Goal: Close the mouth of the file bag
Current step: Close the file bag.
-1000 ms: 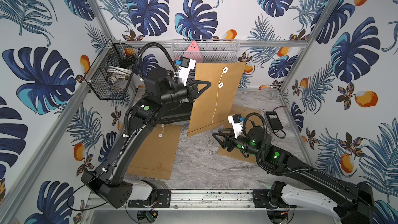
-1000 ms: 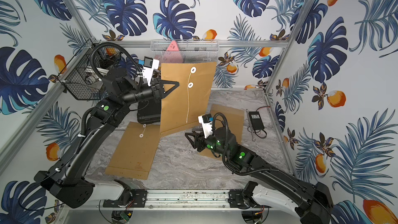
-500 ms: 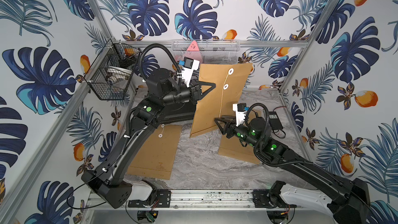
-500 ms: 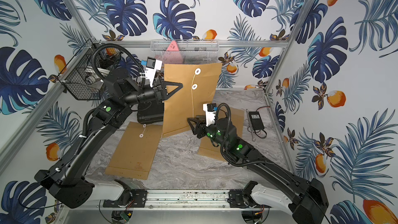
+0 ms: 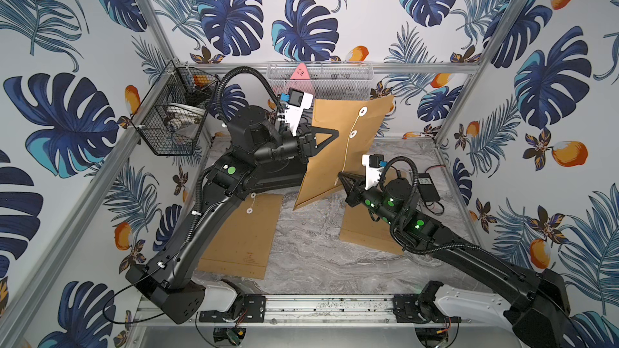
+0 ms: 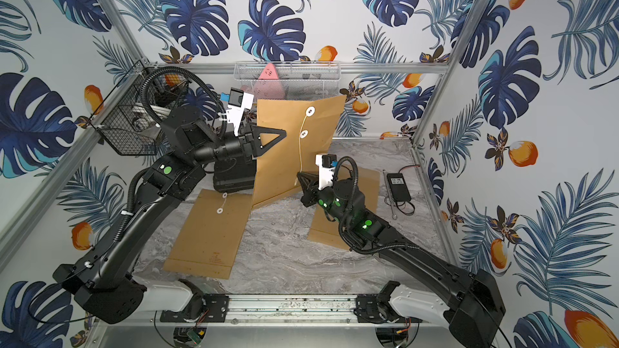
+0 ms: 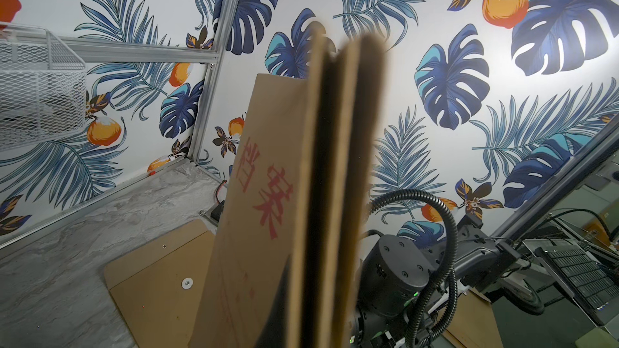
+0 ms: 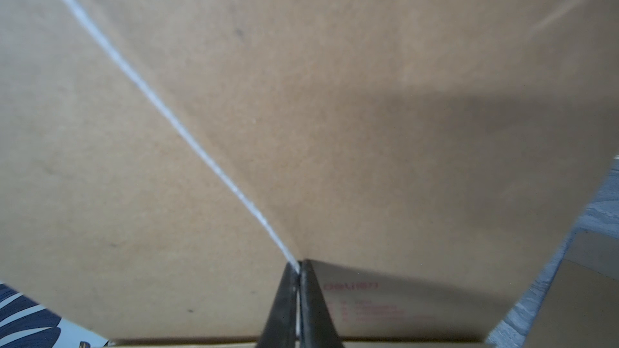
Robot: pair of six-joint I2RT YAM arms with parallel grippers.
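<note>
The left pincer (image 5: 330, 133) clamps the brown kraft-paper file bag (image 5: 321, 169), tilted over the marble tabletop (image 5: 318, 246). The right pincer (image 8: 299, 266) pinches the white string (image 5: 348, 148): keep it taut, wind round the lower white disc (image 5: 352, 133).

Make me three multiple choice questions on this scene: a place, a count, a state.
1. Where is the black power adapter? A. on the table past the right arm B. on the back wall C. inside a bag
2. Besides the upright file bag, how many file bags lie flat? A. one B. two C. four
3. How do the right fingers stand? A. wide open B. shut on the string C. shut on the adapter
1 A, both top views show it there; 2 B, one flat bag by the left arm, another by the right; 3 B, the wrist view shows them pinching the string.
</note>
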